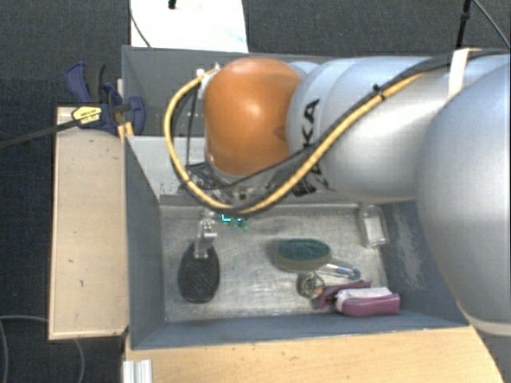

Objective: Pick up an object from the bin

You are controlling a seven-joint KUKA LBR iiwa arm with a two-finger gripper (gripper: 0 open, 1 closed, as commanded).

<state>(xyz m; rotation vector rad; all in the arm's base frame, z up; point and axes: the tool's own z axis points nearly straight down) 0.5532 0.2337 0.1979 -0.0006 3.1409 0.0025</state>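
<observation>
Gripper (209, 230) with its black oval finger (198, 274) at bin's (148, 238) left, green disc (302, 252) off to its right; open or closed, can't tell.

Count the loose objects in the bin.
5: blue-silver piece right of centre, green disc mid-floor, clear piece by the right wall, metal trinket and purple-white case front right. Arm may hide more.
</observation>
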